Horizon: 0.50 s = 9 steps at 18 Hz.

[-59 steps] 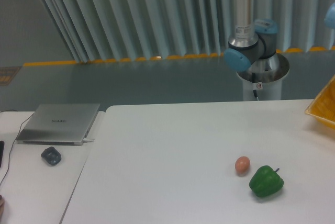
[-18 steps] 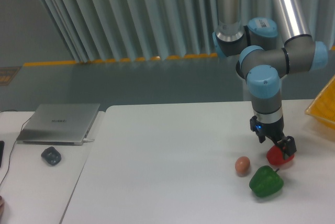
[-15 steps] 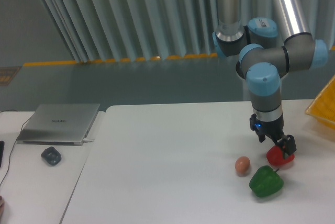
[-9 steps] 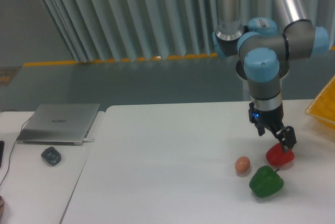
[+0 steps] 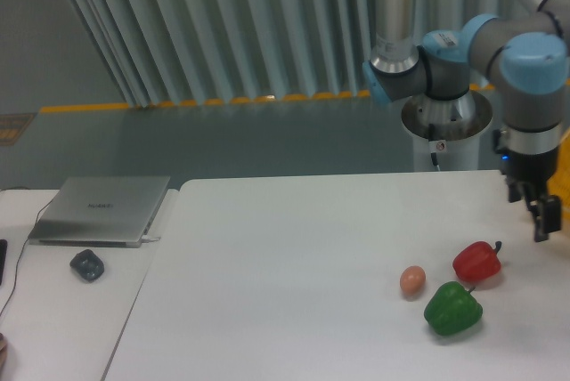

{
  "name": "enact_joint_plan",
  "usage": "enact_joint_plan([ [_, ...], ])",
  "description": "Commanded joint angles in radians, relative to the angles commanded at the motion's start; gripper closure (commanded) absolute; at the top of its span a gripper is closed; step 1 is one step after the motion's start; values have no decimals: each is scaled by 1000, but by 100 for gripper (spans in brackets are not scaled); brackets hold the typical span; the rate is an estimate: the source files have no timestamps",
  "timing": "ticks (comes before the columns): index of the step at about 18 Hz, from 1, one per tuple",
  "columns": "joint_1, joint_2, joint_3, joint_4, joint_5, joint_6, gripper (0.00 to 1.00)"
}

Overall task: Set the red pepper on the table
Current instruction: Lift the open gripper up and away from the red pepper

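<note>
Red pepper (image 5: 476, 262) released, now resting on table (image 5: 285, 247), just behind green pepper (image 5: 452, 308). Gripper (image 5: 541, 222) pulled away right of red pepper, empty; jaws open. Placement looks done.

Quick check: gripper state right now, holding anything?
Gripper: holding nothing, clear of the red pepper; open.

You're looking at a glossy, smooth-skinned red pepper (image 5: 476, 262) on a smooth white table (image 5: 294, 274) with a dull sheen — the green pepper (image 5: 452, 309) shines likewise. The laptop (image 5: 100, 210) looks like brushed grey metal — matt.
</note>
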<state>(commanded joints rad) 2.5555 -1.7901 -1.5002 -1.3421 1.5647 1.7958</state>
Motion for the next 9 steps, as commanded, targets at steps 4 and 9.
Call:
enact_joint_plan([
  [4,28,-5,-3,0,0,19,0],
  [9,37,-5,-12,1,1,39,0],
])
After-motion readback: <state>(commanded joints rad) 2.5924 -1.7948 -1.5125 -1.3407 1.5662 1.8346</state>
